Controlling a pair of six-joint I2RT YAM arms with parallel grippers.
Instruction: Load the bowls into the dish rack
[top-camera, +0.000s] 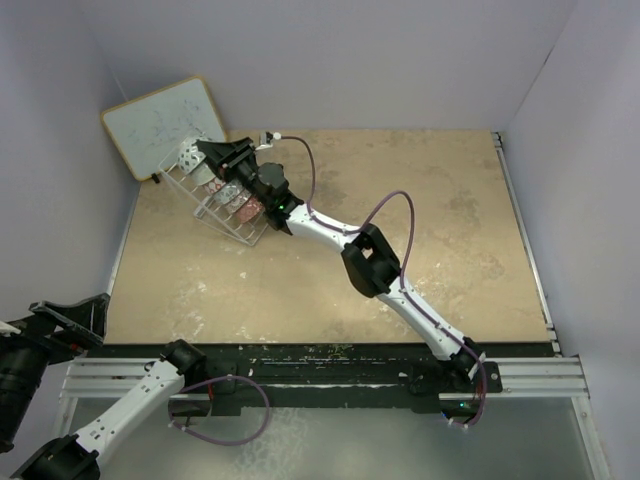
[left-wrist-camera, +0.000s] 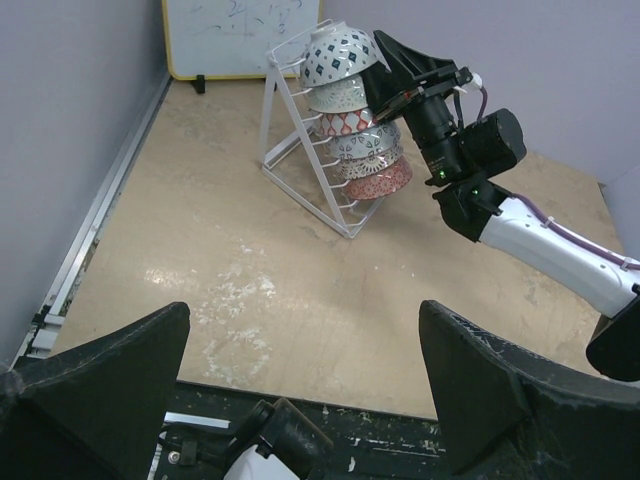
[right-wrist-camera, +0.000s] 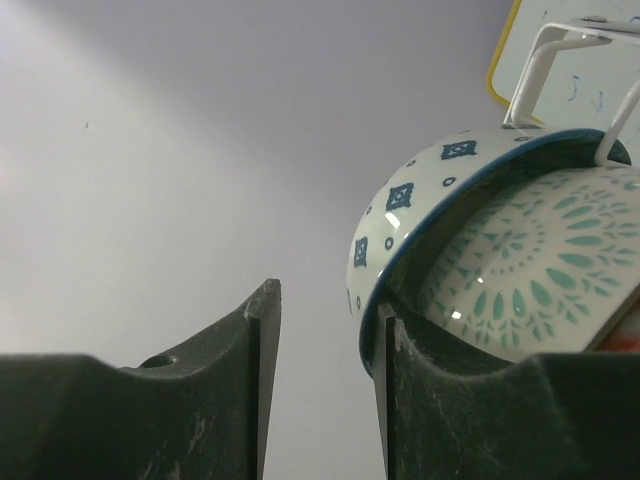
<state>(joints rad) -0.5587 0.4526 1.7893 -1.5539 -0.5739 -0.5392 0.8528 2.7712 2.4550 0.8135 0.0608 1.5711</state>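
The right claw (right-wrist-camera: 322, 320) stands parted at the top of the white wire dish rack (left-wrist-camera: 268, 105). One finger rests against the rim of the blue-patterned ceramic bowl (right-wrist-camera: 420, 200) racked there, clamping nothing. The left claw (left-wrist-camera: 305, 320) hangs wide open and empty above the tan surface (left-wrist-camera: 250, 280).

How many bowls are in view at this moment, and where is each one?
6, all standing on edge in one row in the dish rack: the top bowl beside the right end effector, five more below it. They overlap, so another may be hidden.
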